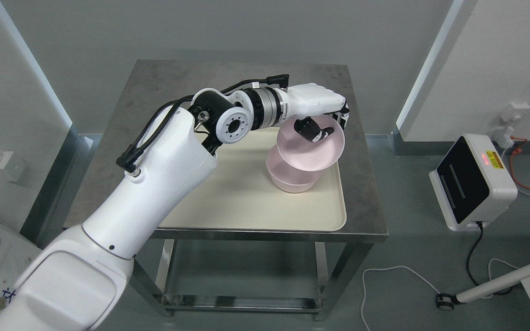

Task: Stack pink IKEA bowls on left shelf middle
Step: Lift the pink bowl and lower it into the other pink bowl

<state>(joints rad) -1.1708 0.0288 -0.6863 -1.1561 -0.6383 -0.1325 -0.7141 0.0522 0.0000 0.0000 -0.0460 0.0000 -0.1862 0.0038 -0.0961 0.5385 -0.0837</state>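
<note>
A pink bowl (313,149) hangs tilted in the left hand (320,117), its rim pinched between the thumb (311,131) inside and the fingers behind it. Its lower edge sits just over, perhaps touching, a second pink bowl (290,177) that stands upright on the cream tray (246,202). The tray lies on a grey metal table (168,87), which has a lower shelf beneath it.

This looks like the stacking step itself: one bowl carried, the other waiting. The next move seems to call for levelling the held bowl, centring it over the lower one and letting it down before the pinch opens. Released at this tilt, it could slide off.

A white box with a red light (472,181) stands on the floor to the right. No right arm shows.
</note>
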